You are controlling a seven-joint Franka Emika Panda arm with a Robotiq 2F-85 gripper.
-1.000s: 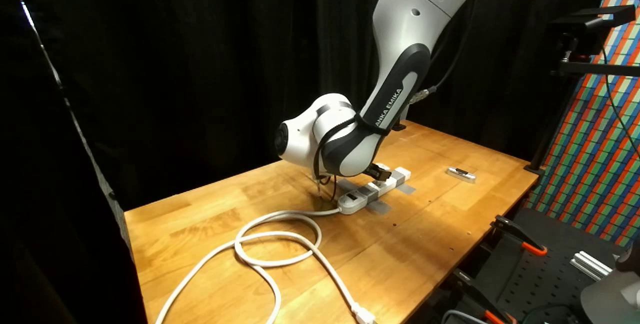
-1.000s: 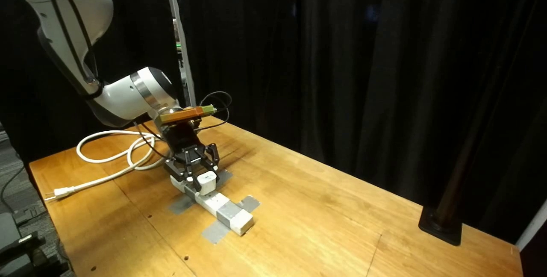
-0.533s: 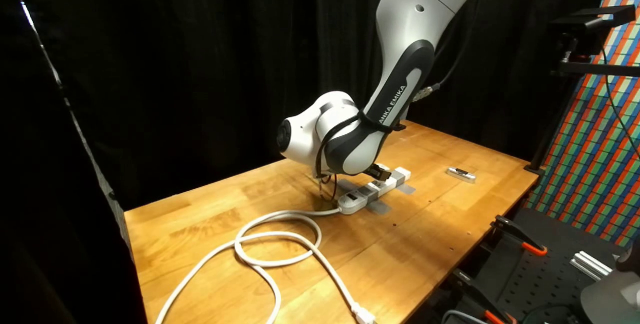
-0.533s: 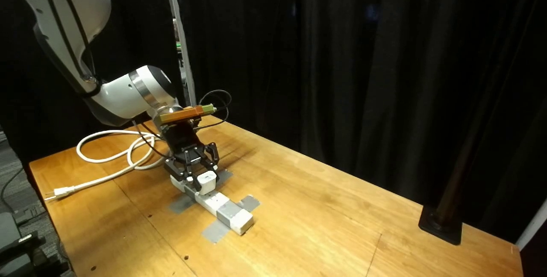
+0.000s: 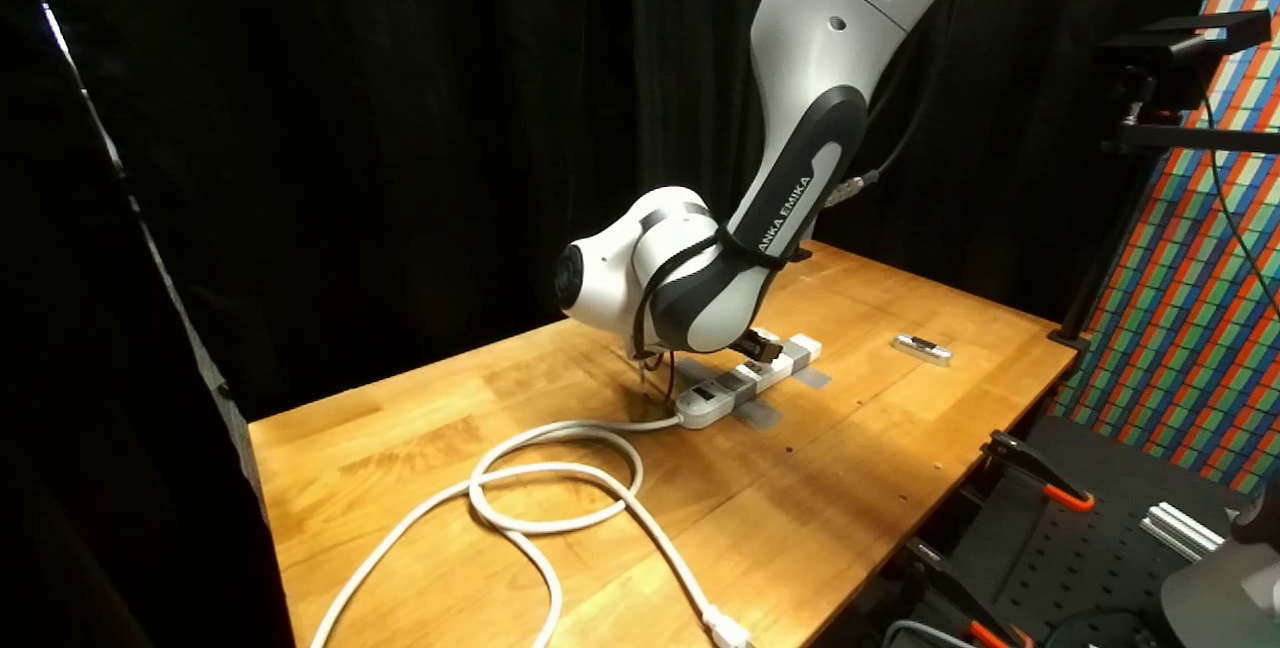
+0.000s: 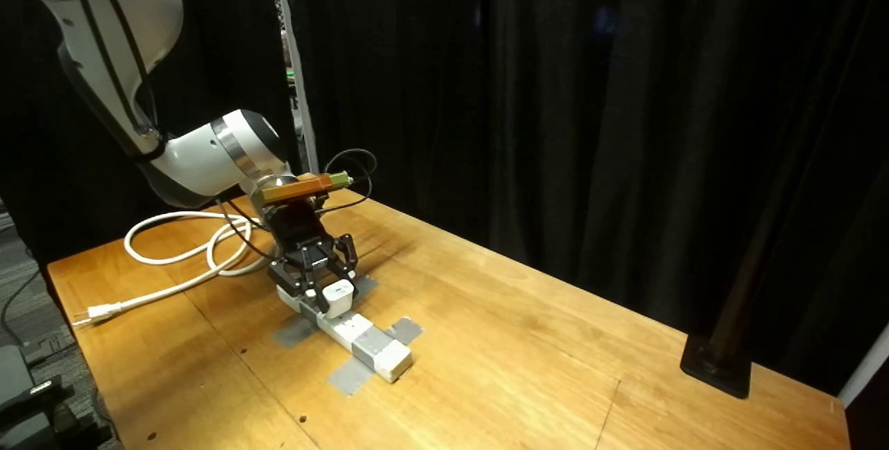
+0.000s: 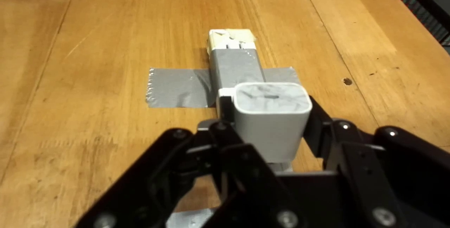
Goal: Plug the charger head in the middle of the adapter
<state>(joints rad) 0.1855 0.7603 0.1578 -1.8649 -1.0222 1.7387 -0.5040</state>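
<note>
The charger head [image 7: 270, 133] is a small white block with a slot in its grey-white marbled end face. My gripper [image 7: 270, 112] is shut on its two sides. In an exterior view the charger head [image 6: 338, 299] sits upright or slightly tilted over the middle part of the adapter [image 6: 392, 361]. Its prongs are hidden, and I cannot tell whether it touches the sockets. The adapter, a long white power strip, also shows in the wrist view [image 7: 232, 38], running away beyond the charger head. In an exterior view the arm mostly hides the jaws above the adapter [image 5: 707, 406].
Grey tape [image 6: 351, 376] crosses the adapter onto the wooden table. Its white cord [image 5: 560, 528] lies in loops. A small silver-white item with a dark part [image 5: 922, 349] lies farther along the table. A black post base [image 6: 719, 367] and an orange-handled clamp [image 5: 1040, 473] stand at the edges.
The arm has shifted only slightly, up and then back down. The charger head has moved a very small amount along with the gripper over the adapter. The grip is the same.
</note>
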